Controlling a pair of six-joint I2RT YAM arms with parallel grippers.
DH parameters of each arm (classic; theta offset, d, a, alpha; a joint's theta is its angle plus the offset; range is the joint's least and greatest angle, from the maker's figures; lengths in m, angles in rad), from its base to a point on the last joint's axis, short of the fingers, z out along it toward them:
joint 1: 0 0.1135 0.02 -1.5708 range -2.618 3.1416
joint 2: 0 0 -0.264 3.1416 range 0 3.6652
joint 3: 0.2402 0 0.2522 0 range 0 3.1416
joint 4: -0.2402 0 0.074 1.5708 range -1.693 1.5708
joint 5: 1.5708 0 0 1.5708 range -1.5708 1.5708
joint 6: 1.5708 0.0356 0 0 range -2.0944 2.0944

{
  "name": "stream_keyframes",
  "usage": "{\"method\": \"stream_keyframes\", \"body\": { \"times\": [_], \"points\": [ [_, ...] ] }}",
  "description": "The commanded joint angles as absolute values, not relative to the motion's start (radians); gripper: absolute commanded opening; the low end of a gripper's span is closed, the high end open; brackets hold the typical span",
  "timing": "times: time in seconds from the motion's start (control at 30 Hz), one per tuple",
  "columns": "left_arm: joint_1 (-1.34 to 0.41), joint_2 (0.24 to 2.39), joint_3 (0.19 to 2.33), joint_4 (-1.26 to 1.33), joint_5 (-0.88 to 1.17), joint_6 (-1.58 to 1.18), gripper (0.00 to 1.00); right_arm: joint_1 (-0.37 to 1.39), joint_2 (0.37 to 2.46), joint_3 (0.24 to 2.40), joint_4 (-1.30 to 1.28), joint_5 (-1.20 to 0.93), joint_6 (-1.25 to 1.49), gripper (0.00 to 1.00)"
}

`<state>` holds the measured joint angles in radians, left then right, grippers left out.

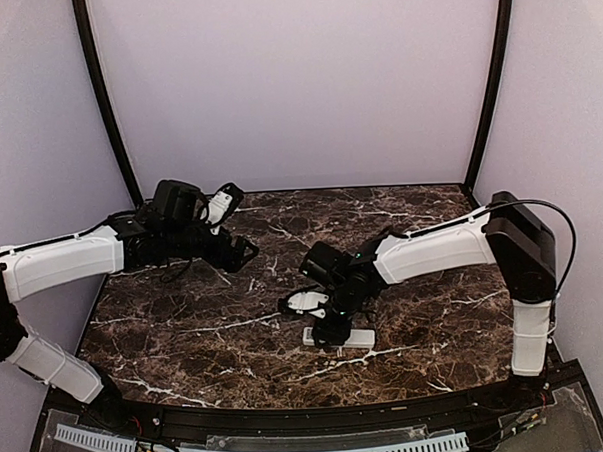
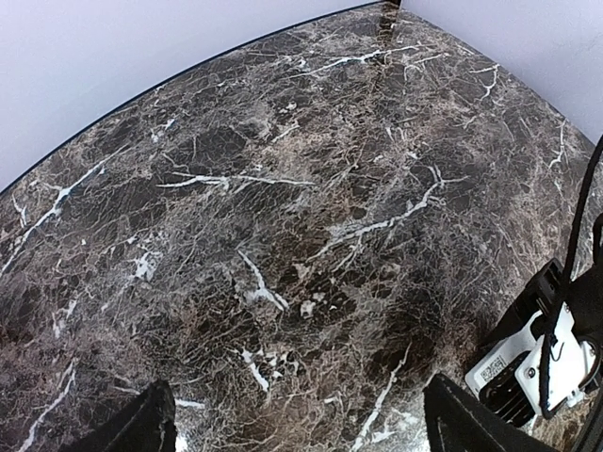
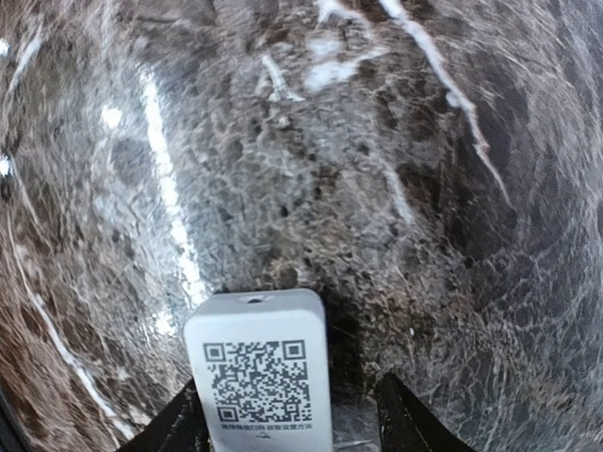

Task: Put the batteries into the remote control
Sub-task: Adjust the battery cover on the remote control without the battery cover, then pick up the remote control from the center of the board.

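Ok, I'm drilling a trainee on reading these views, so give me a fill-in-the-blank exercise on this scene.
1. The remote control shows a printed ___ on its upward face.
2. The gripper whose jaws flank the remote control is on the ___ arm.
3. The left gripper, above the marble table, has its jaws ___ with nothing between them.
Missing words: QR code; right; open.

On my screen, the left white-shelled arm (image 1: 63, 258) and right white-shelled arm (image 1: 433, 252) have chunky black joint housings (image 1: 175, 203); a thin black cable (image 1: 572, 242) loops off the right elbow.
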<state>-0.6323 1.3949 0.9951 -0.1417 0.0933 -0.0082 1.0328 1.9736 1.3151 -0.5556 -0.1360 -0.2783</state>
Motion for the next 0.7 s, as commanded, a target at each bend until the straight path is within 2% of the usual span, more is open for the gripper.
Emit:
{"method": "stream_keyframes", "body": {
  "times": [0.0,0.07,0.17,0.23,0.4,0.5,0.67],
  "points": [
    [-0.629,1.362,0.973,-0.107,0.106,-0.012,0.90,1.054,1.980,1.341,-0.609,-0.109,-0.267,0.39],
    [-0.629,1.352,0.963,-0.092,0.127,-0.007,0.90,1.055,1.962,1.362,-0.635,-0.125,-0.258,0.26],
    [-0.629,1.330,0.947,-0.060,0.172,-0.006,0.90,1.054,1.905,1.387,-0.652,-0.160,-0.248,0.12],
    [-0.629,1.308,0.931,-0.028,0.219,0.023,0.89,1.044,1.861,1.403,-0.652,-0.178,-0.235,0.07],
    [-0.630,1.235,0.879,0.089,0.378,0.053,0.86,0.938,1.713,1.460,-0.598,-0.382,-0.140,0.03],
    [-0.635,1.225,0.886,0.142,0.500,0.071,0.86,0.878,1.604,1.460,-0.435,-0.565,-0.062,0.02],
    [-0.682,1.266,0.977,0.237,0.681,0.085,0.86,0.818,1.471,1.437,-0.082,-0.735,0.073,0.00]
  ]
}}
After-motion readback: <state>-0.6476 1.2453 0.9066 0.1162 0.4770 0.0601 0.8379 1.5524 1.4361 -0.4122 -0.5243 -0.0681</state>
